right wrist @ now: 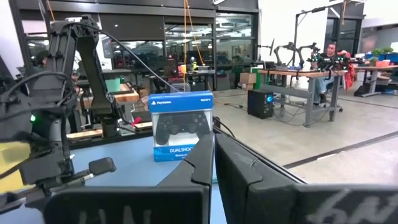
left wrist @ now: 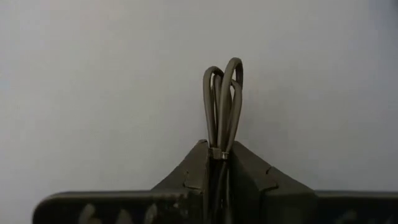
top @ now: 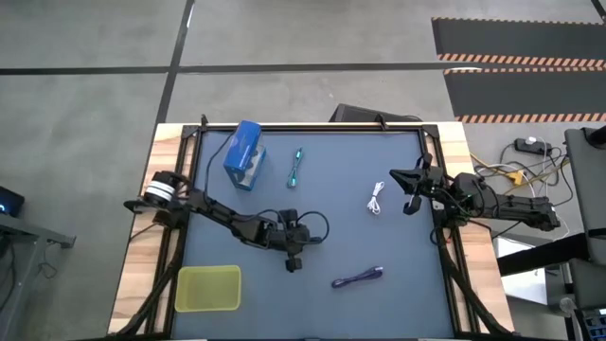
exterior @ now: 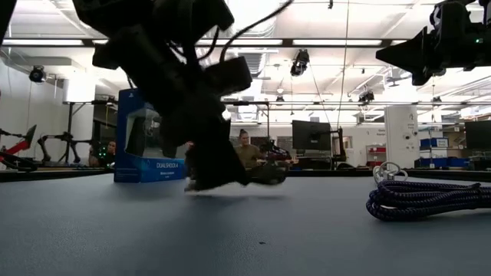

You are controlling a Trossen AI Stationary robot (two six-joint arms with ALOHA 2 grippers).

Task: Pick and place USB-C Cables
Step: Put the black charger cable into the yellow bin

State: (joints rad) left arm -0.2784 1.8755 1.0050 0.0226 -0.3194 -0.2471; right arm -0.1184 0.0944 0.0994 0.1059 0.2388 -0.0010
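My left gripper (top: 294, 262) stands low over the middle of the table, fingers down, shut on the black USB-C cable (left wrist: 222, 99); it also shows in the low view (exterior: 209, 172). The teal cable (top: 295, 169) lies at the far middle, the white cable (top: 377, 199) right of centre, and the purple cable (top: 358, 278) near the front, large in the low view (exterior: 418, 201). My right gripper (top: 401, 180) is raised over the right side, shut and empty (right wrist: 213, 152). My left gripper pinches the black cable bundle between its two fingers (left wrist: 199, 168), just behind the small tie (left wrist: 217, 154). The looped end (left wrist: 224, 81) sticks out past the fingertips. The fingers point down at the table and lie along the bundle. I cannot tell whether the loop touches the table.
A blue controller box (top: 244, 154) stands at the far left of the mat. A yellow-green tray (top: 208, 287) lies at the near left. Wooden strips edge the table on both sides. People sit in the room beyond the table.
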